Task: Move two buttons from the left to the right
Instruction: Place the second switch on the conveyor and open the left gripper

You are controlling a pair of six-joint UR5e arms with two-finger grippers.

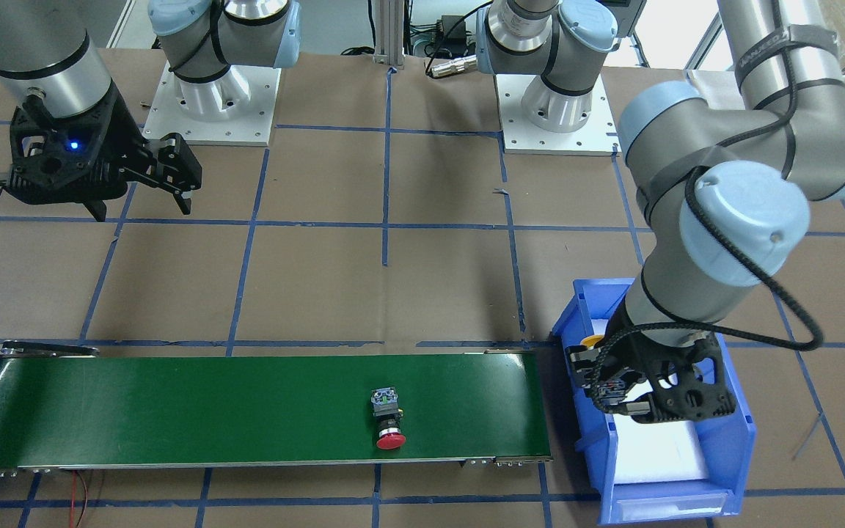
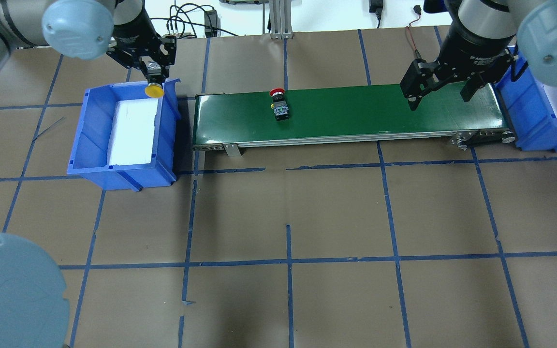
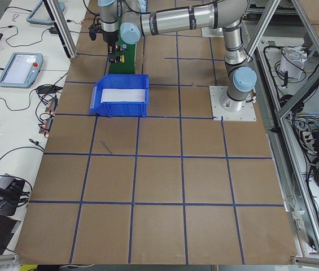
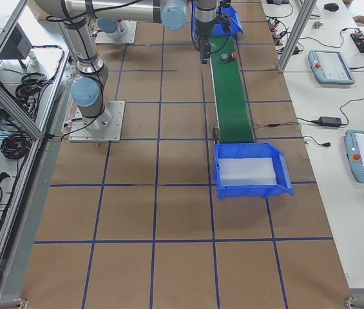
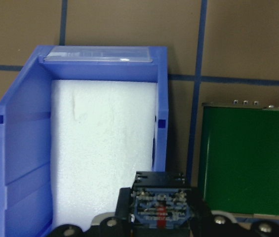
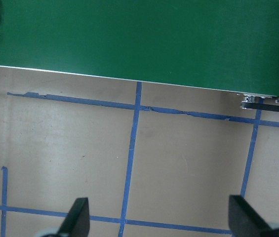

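Table (image 2: 288, 217): brown paper with a blue tape grid, fills the overhead view.

Green conveyor belt (image 2: 356, 111): runs across the upper middle of that view, with a bin near each end.

Left blue bin (image 2: 78, 145): upper left, holds a white foam pad (image 2: 133, 128). Second blue bin (image 2: 530, 130): at the right edge.

Left gripper (image 2: 154, 77): upper left, over the left bin's upper right corner, clamped on the yellow button (image 2: 154, 90). The cap points toward the frame bottom. The wrist view shows the button's contact block between the fingers at bottom centre.

Right gripper (image 2: 440, 99): upper right, over the belt's right end, fingers spread wide, nothing between them.

Red button (image 2: 278, 102): on its side on the belt, left of the belt's middle, cap toward frame top, well apart from both grippers.
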